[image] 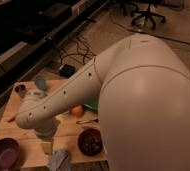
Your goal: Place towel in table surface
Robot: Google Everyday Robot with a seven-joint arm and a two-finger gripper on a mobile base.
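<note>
Towel (58,160) on tabletop (70,136) front edge, between left bowl (5,153) and right bowl (90,142). Hand (47,146) just behind-left of towel. Cup (21,90) at back-left corner.

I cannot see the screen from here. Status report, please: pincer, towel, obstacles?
Pincer open, well above table surface. Towel lying at near edge, beside pincer, not held. Dark bowl close beside towel.
</note>
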